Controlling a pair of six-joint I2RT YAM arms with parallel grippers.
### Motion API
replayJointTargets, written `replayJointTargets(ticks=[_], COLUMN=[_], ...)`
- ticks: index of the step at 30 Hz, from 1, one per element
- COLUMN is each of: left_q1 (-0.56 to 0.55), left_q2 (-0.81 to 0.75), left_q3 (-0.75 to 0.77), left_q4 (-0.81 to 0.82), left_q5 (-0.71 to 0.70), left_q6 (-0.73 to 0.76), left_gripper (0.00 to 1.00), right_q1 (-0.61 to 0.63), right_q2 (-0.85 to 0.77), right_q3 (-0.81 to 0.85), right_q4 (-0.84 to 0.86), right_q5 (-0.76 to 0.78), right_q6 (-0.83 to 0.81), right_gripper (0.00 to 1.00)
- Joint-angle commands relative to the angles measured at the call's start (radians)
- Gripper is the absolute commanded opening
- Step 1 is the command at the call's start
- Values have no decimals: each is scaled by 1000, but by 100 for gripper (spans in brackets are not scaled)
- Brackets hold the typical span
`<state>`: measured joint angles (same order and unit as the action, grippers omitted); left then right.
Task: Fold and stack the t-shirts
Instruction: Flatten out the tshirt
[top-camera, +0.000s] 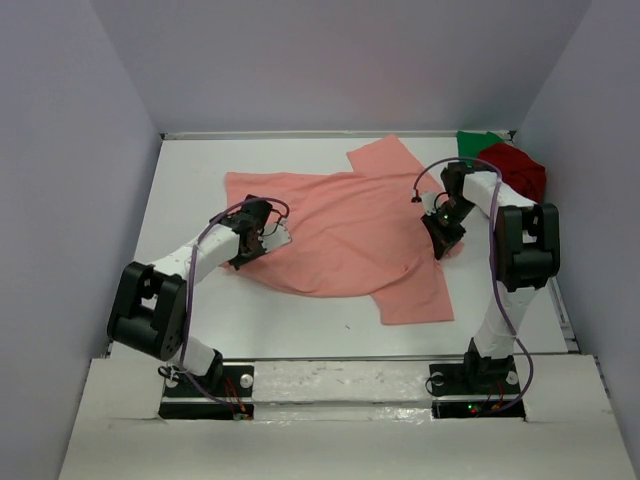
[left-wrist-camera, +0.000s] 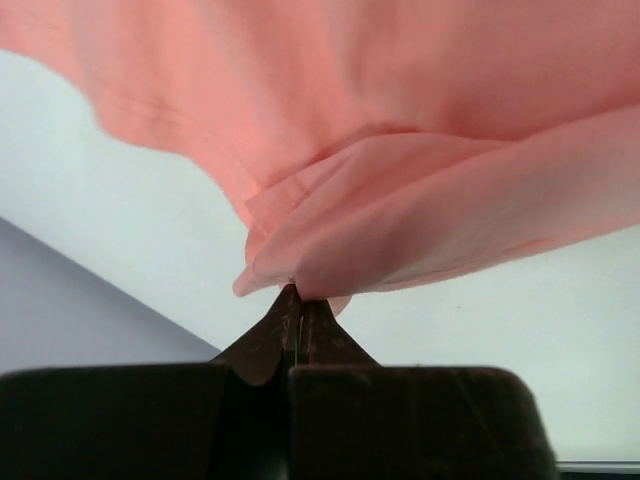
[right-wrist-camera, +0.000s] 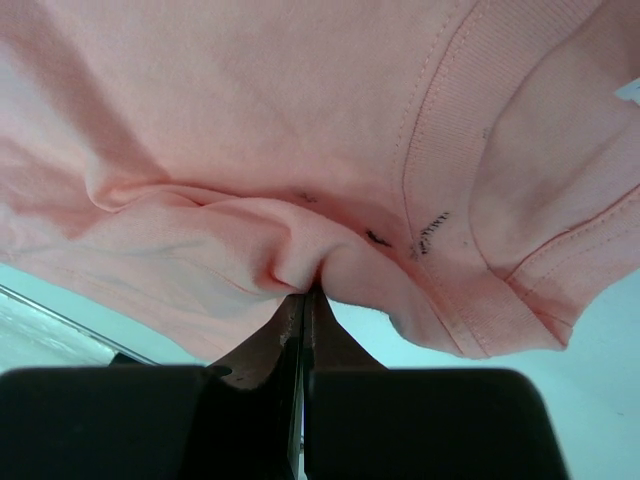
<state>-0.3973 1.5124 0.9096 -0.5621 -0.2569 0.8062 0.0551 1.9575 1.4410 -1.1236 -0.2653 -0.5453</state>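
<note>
The salmon-pink t-shirt (top-camera: 340, 230) lies spread across the middle of the table. My left gripper (top-camera: 268, 236) is shut on its left edge; the left wrist view shows the pinched fold of pink cloth (left-wrist-camera: 400, 220) at my left gripper (left-wrist-camera: 298, 292). My right gripper (top-camera: 447, 246) is shut on the shirt's right side near the ribbed collar (right-wrist-camera: 450, 160), cloth bunched at my right gripper (right-wrist-camera: 308, 290). The dark red t-shirt (top-camera: 520, 168) lies crumpled in the far right corner on top of the green t-shirt (top-camera: 473, 142).
The white table (top-camera: 200, 180) is enclosed by pale walls on the left, back and right. Its front edge (top-camera: 330, 357) runs just ahead of the arm bases.
</note>
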Motion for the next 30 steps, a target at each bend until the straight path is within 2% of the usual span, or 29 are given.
replayJointTargets(ticks=[1,5,15,21,30], left_q1=[2,3,11,23,25], left_q2=[-110,-166,-251,-265,-259], left_q3=[101,160,156,163,114], left_q4=[-119,-144,-128,-130,-139], left_q5=[-10,-51,-146,-147,-119], left_q6=[-1,-2,-2,-24,-47], left_gripper=[0,0,0,0,0], right_q1=[11,11,11,11,11], right_q2=[-55,-104,-196,-229,-243], right_q3=[56,79,130,174,147], right_q4=[-34,-58,-91,-113,-107], right_q5=[-3,-3,24,49,52], right_q6=[-5,-12,-18,-22,-22], right_gripper=[0,0,0,0,0])
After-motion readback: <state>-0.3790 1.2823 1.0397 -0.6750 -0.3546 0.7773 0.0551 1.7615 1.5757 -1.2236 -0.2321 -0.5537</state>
